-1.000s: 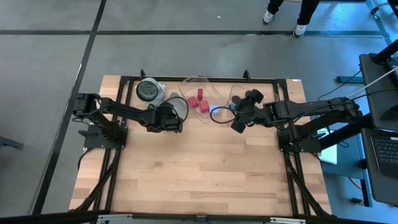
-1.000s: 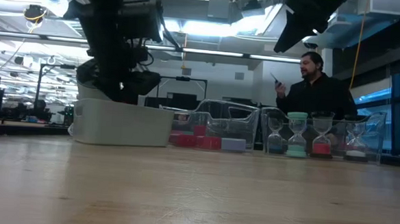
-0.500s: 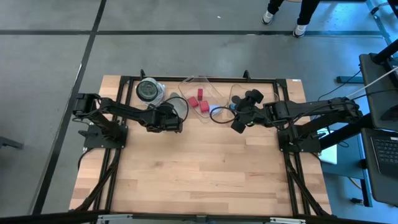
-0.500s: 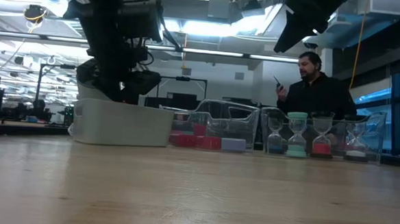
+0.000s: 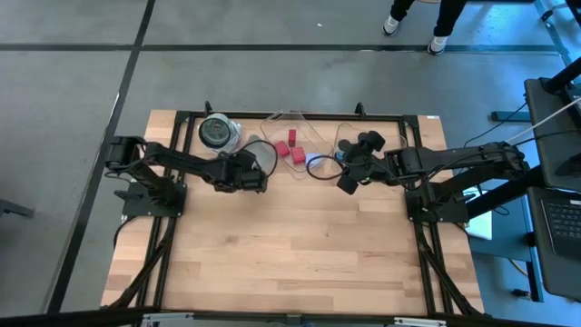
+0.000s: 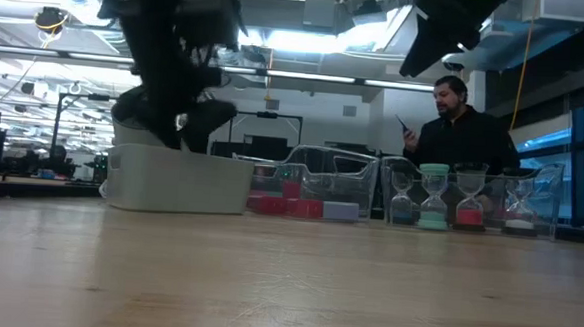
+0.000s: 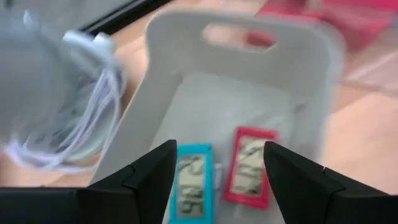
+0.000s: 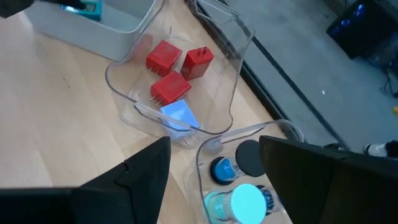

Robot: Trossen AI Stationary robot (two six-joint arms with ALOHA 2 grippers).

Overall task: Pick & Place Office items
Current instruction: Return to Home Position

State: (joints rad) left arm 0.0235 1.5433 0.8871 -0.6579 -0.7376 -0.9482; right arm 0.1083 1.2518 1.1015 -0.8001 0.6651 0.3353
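Observation:
My left gripper [image 7: 219,149] hangs open over a white tray [image 7: 186,99] at the table's far left-centre. Its fingers point slantwise down into the tray. A teal flat rectangle [image 7: 189,190] and a red flat rectangle [image 7: 250,167] lie flat on the tray's floor below the fingers. My right gripper [image 8: 214,146] is open and holds nothing, high above two clear trays. One clear tray [image 8: 124,93] holds three red blocks [image 8: 165,59] and a pale-blue rectangle [image 8: 179,115]. The other [image 8: 202,155] holds sand timers with black or coloured tops [image 8: 239,163].
A round clear jar with a dark lid [image 5: 216,133] stands left of the white tray [image 5: 263,156], near the far edge. A black frame [image 5: 272,114] runs along the table's edges. The near half of the wooden top [image 5: 290,254] is bare. A person [image 6: 461,127] stands behind the table.
My left gripper has opened over the white tray without shifting its place. My right arm has kept still.

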